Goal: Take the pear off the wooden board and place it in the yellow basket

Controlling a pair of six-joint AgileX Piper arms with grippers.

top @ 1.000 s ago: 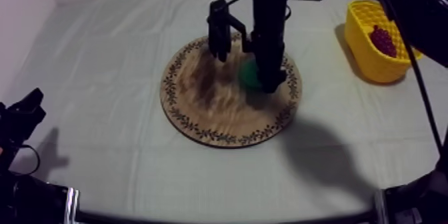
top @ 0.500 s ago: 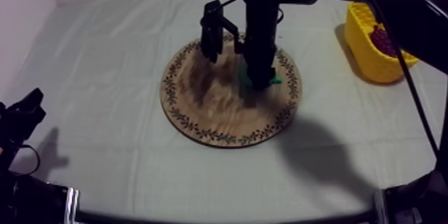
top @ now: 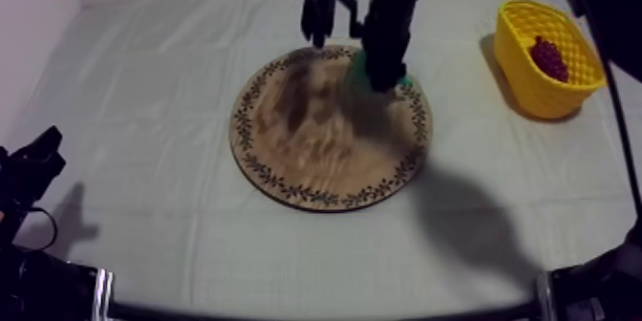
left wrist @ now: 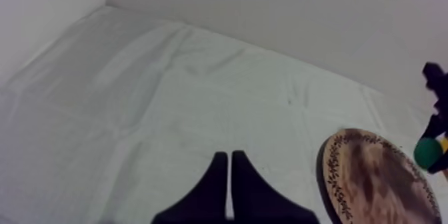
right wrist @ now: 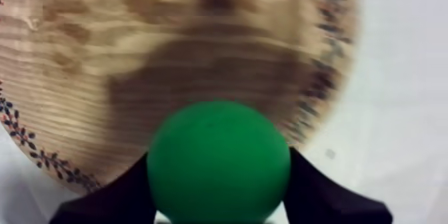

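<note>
Over the far right rim of the round wooden board with patterned edge (top: 315, 148), the right gripper (right wrist: 219, 197) clamps a smooth green toy pear (right wrist: 219, 150) across its widest girth. The fruit looks light, rigid and slippery. Meanwhile the left gripper (left wrist: 230, 173) rests closed, empty.

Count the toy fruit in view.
2. The pear is gripped in the right hand over the wooden board; the bunch of grapes lies in the yellow basket. The basket may hide more.

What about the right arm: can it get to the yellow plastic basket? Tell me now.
Probably yes. The right pincer is shut on the green toy pear over the round wooden board, and only bare cloth lies between it and the yellow basket.
</note>
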